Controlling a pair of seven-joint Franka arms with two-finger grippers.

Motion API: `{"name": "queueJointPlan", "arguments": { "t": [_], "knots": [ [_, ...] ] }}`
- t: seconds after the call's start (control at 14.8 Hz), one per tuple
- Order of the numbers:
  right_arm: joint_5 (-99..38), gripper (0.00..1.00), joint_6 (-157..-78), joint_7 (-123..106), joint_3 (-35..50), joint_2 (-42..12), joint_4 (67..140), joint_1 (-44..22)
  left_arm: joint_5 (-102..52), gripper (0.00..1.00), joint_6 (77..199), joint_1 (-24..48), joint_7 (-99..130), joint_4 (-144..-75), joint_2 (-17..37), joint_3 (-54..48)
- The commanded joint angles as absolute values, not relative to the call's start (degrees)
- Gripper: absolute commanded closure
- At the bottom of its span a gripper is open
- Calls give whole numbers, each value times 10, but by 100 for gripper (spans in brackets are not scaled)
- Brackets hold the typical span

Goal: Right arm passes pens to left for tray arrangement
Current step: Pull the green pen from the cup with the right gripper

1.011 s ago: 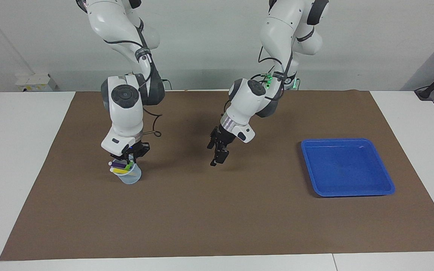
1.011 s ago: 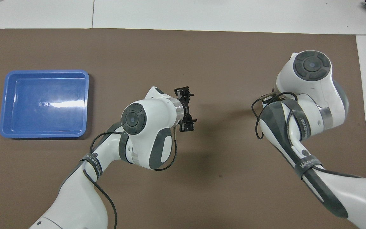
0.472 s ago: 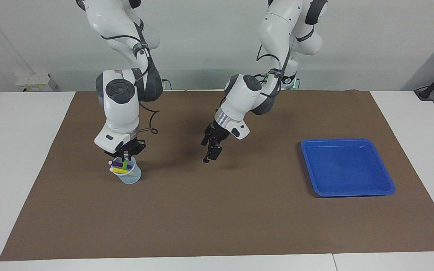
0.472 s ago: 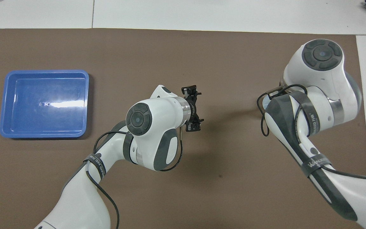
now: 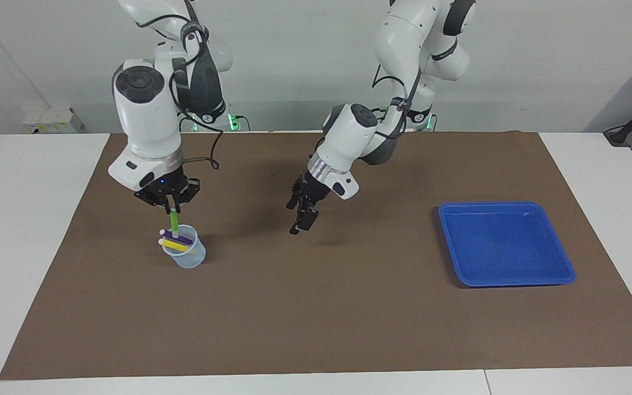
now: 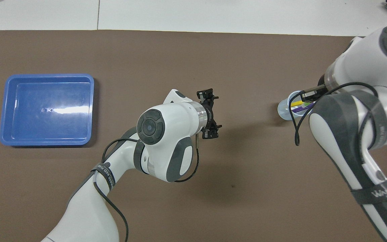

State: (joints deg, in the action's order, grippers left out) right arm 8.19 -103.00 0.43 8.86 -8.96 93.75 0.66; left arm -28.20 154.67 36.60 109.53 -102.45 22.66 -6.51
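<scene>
My right gripper (image 5: 172,207) is shut on the green pen (image 5: 174,224) and holds it upright over the translucent cup (image 5: 185,255), its lower end still at the cup's mouth. The yellow pen (image 5: 176,247) and the purple pen (image 5: 178,238) lean in the cup. In the overhead view the cup (image 6: 285,108) shows beside the right arm, with the yellow pen (image 6: 296,104) in it. My left gripper (image 5: 300,217) is open and empty, raised over the middle of the mat; it also shows in the overhead view (image 6: 211,114). The blue tray (image 5: 505,243) sits empty toward the left arm's end (image 6: 47,109).
A brown mat (image 5: 327,318) covers most of the white table (image 5: 25,219). A loose black cable (image 6: 296,131) hangs from the right arm's wrist near the cup.
My right gripper has risen from the cup with the green pen in it. My left gripper has drifted a little toward the right arm's end.
</scene>
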Motion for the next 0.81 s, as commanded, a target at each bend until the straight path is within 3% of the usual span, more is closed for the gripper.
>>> {"name": "queueJointPlan", "arguments": {
  "t": [0.0, 0.27, 0.74],
  "knots": [
    [24, 88, -987, -6, 90, -95, 883, 18, -284, 0, 1528, 374, 1109, -1014, 218, -55],
    [-42, 88, -941, 55, 90, -106, 825, 20, -286, 0, 1459, 367, 1109, -1014, 178, -54],
    [-187, 88, -986, 259, 92, -113, 834, -3, -293, 0, 1452, 367, 1118, -1013, 153, -54]
  ]
}}
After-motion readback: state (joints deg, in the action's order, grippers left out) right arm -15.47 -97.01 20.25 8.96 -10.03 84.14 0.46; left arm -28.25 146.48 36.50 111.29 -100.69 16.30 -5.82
